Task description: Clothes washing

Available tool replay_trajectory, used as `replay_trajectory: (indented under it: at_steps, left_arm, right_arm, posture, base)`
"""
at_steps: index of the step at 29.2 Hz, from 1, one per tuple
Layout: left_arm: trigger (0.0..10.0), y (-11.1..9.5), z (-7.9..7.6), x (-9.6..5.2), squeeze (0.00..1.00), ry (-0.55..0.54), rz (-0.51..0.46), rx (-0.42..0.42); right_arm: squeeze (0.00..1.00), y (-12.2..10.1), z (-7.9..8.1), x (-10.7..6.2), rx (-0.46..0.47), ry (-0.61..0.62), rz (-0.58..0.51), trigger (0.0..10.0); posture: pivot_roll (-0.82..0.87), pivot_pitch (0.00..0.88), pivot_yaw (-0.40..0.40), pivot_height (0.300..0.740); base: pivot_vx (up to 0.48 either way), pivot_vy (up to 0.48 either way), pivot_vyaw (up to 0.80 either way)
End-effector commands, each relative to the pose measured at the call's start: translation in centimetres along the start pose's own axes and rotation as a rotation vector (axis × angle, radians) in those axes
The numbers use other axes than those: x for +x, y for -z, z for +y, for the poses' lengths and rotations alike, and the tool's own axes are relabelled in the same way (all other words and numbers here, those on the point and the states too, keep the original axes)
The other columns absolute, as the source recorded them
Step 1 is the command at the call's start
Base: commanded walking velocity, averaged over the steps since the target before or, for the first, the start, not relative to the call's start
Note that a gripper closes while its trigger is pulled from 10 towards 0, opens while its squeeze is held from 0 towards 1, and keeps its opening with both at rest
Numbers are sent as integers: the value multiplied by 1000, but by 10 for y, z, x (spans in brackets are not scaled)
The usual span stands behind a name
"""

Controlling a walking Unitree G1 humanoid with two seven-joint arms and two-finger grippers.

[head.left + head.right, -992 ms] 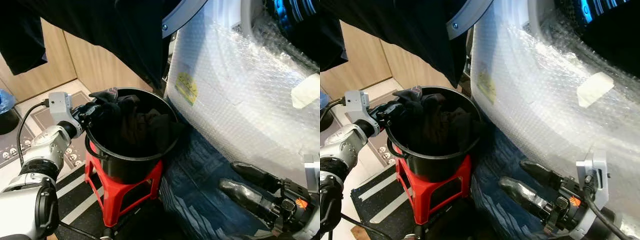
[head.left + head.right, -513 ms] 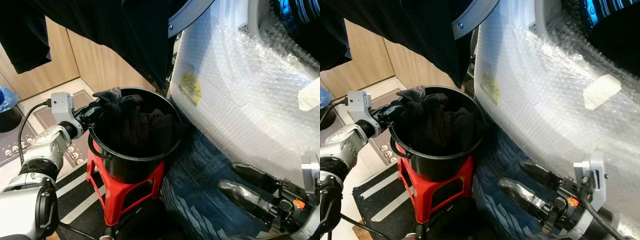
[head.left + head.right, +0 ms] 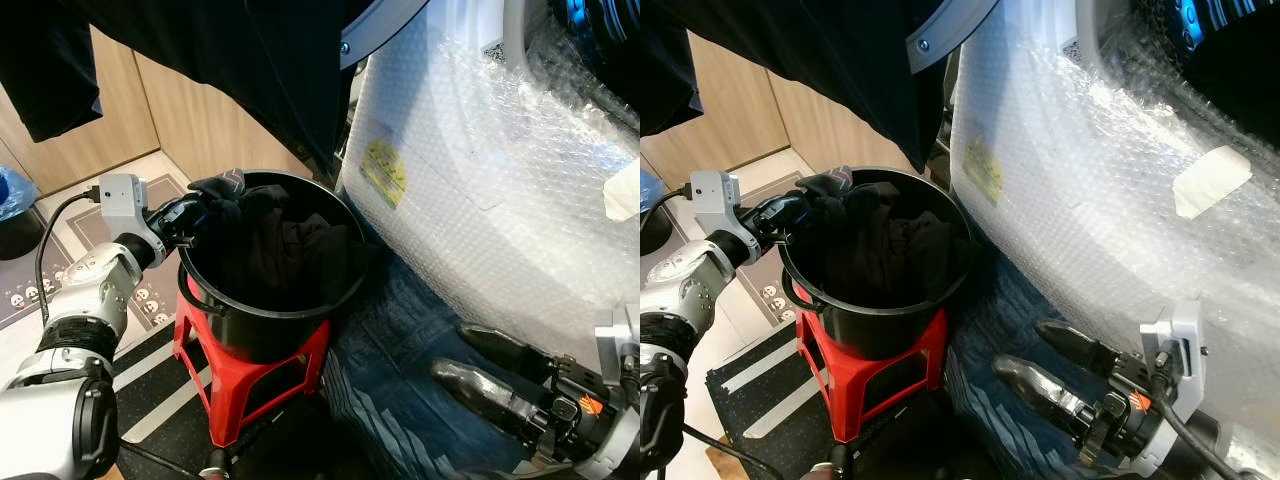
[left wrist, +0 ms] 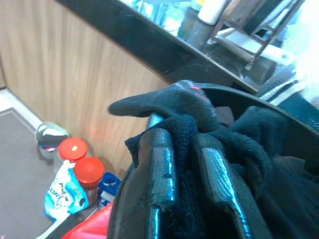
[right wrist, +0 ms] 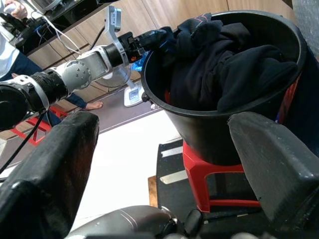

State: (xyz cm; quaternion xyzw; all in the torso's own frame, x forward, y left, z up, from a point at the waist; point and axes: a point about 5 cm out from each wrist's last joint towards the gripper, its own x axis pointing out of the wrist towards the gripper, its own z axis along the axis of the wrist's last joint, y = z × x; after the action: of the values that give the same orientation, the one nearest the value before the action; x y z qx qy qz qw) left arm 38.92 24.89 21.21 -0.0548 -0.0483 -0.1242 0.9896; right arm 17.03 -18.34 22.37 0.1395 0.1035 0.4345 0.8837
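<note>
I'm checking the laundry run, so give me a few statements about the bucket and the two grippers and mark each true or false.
1. The black bucket stands on a red stool. True.
2. The left gripper is open and clear of the clothes. False: it is shut on the dark garment at the bucket's rim.
3. The right gripper holds a garment. False: it is open, holding nothing.
4. Bubble wrap covers the white washing machine. True.

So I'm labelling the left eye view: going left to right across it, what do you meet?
Left gripper pinching dark clothes at the rim → black bucket on a red stool → bubble-wrapped washer → right gripper.
</note>
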Motion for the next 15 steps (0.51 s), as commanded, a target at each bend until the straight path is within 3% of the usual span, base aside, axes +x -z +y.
replay_trajectory:
  at_steps: [1,10,15]
  left_arm:
    - [0,10,-7,0,0,36,30,15]
    - [0,-1,-20,1,0,85,-63,90]
    - [0,-15,-35,-3,0,120,-195,143]
  right_arm:
    - [0,1,-1,-1,-3,5,6,10000]
    - [0,1,-4,3,-12,5,-4,10000]
    - [0,2,-6,8,-12,-11,-16,10000]
  posture:
    - [-179,341,-169,740]
    - [-168,314,-164,740]
    - [-156,294,-159,740]
  base:
    - [0,0,0]
    - [0,0,0]
    - [0,0,0]
